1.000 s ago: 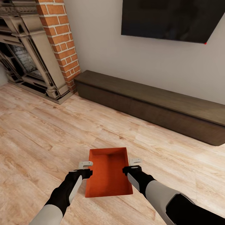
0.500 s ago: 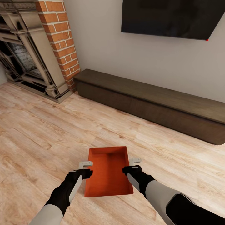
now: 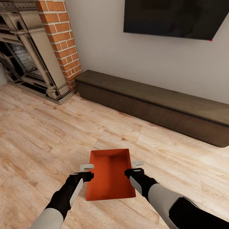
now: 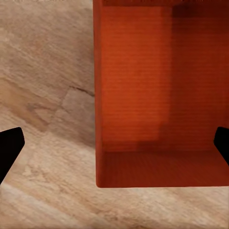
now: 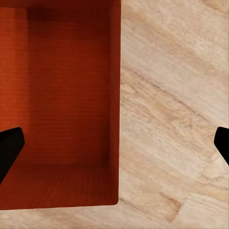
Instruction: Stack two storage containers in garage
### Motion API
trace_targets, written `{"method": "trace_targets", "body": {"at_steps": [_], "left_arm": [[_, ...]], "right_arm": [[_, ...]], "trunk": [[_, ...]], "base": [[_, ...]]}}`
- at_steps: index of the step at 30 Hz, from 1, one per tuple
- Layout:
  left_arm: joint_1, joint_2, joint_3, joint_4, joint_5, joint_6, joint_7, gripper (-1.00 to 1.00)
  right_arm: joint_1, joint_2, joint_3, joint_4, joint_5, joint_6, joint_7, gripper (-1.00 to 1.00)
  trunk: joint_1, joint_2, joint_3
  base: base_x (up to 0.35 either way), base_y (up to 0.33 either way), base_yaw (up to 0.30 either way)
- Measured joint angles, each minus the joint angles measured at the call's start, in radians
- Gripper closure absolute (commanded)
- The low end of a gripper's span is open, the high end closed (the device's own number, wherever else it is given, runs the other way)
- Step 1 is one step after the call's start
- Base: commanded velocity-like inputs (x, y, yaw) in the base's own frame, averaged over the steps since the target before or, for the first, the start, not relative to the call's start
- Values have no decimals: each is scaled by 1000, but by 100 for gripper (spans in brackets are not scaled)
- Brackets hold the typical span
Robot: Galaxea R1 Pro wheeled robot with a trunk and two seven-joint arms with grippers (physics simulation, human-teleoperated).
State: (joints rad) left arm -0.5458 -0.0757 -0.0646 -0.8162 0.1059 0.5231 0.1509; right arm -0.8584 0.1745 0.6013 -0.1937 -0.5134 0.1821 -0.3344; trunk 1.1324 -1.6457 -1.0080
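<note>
— Changed since a second ago?
— Barely. Storage container [image 3: 109, 178] same place between left gripper [image 3: 87, 171] and right gripper [image 3: 136, 168]; whole view tipped slightly, so camera, not things.
— Grip?
— Both spread wide, each astride a long wall, one finger inside, one outside. Not pinching.
— Underneath?
— Light wood plank floor [image 3: 47, 136]; resting or lifted, cannot tell.
— Beyond?
— Living room: low dark TV bench [image 3: 152, 105] along grey wall [image 3: 101, 47], wall TV [image 3: 171, 17] above, brick fireplace [image 3: 60, 41] far left.
</note>
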Motion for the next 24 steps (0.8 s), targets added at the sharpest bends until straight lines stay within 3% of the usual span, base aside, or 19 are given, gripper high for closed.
{"method": "trace_targets", "body": {"at_steps": [11,24], "left_arm": [[0,11,7,-4,0,-2,3,-100],[0,12,7,-5,0,-3,2,-100]], "right_arm": [[0,0,0,0,0,-2,0,-100],[0,0,0,0,0,-3,0,-100]], "trunk": [[0,0,0],[50,-91,-41]], "base": [[0,0,0],[0,0,0]]}}
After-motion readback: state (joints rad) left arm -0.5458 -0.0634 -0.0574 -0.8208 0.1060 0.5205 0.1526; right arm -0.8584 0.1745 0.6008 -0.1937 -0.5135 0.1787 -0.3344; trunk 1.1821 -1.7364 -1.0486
